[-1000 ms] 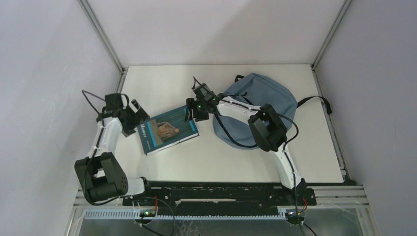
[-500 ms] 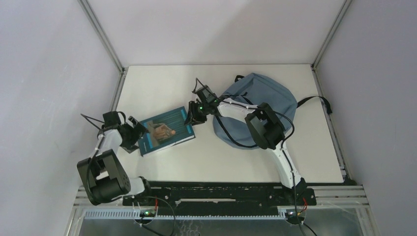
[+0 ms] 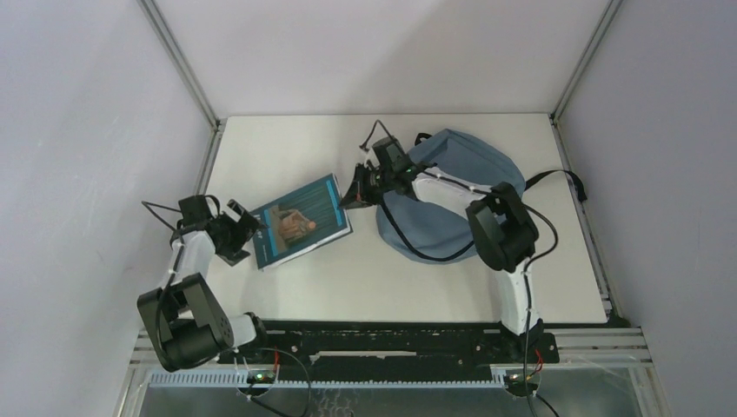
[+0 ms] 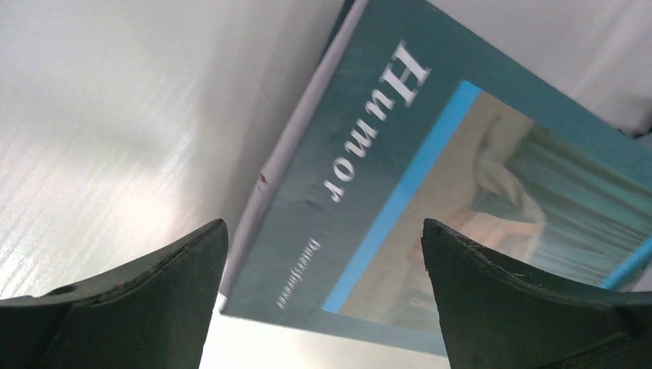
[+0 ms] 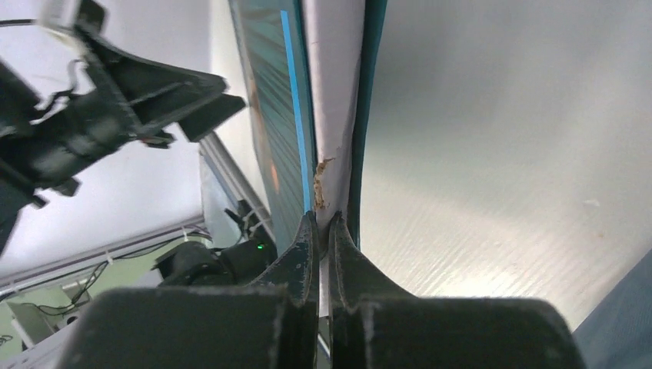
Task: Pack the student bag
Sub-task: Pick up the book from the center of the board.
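With the right tool (image 3: 356, 193) shut on the book (image 3: 302, 221) at its edge and the left tool (image 3: 248, 228) wide open, empty, we are aiming to carry it slowly toward the student bag (image 3: 469, 165).

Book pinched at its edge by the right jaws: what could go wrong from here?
The right gripper pinches only a thin sliver at the edge of the book, beside a frayed spot: it could slip or tear. The left gripper stands open, holding nothing, so the book's other end may sag or swing when lifted.
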`<state>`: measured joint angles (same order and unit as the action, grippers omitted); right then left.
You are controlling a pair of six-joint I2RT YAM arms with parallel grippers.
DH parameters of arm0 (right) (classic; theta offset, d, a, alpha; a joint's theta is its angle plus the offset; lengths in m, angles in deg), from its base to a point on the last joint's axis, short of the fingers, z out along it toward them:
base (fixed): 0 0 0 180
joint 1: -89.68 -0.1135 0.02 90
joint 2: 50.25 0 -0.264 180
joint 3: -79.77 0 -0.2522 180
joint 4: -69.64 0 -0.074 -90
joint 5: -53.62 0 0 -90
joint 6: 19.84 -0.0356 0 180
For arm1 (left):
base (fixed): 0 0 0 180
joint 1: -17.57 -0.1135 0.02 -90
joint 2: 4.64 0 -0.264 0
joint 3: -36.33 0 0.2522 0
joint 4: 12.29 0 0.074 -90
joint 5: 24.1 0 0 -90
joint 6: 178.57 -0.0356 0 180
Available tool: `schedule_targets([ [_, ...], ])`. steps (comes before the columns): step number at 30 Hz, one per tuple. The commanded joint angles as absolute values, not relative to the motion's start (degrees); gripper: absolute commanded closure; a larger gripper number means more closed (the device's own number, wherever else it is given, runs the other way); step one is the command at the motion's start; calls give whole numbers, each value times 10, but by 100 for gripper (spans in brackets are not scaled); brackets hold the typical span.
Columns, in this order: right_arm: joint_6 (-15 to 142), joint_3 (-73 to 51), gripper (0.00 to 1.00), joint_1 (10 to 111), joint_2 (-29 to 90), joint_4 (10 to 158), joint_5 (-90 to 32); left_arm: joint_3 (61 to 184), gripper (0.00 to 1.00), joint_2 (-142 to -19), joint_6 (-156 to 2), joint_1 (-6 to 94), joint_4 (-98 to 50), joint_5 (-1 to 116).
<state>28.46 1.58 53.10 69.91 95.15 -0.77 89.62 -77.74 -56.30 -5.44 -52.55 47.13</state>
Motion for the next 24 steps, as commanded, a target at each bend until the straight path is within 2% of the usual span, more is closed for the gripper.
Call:
schedule_targets([
  [1, 302, 22, 100, 552, 599, 928, 1, 948, 0, -720, -593, -51, -573, 438],
  [6, 326, 13, 100, 583, 587, 933, 28, 969, 0, -671, -609, -52, -613, 439],
  [11, 300, -31, 100, 626, 585, 862, 95, 963, 0, -645, -593, -52, -600, 408],
  [17, 306, -44, 100, 661, 580, 841, 157, 942, 0, -653, -578, -52, -545, 283],
  [21, 290, -47, 100, 667, 568, 826, 179, 961, 0, -683, -596, -52, -584, 260],
  [24, 270, -47, 100, 666, 568, 803, 204, 947, 0, -674, -565, -52, -538, 208],
])
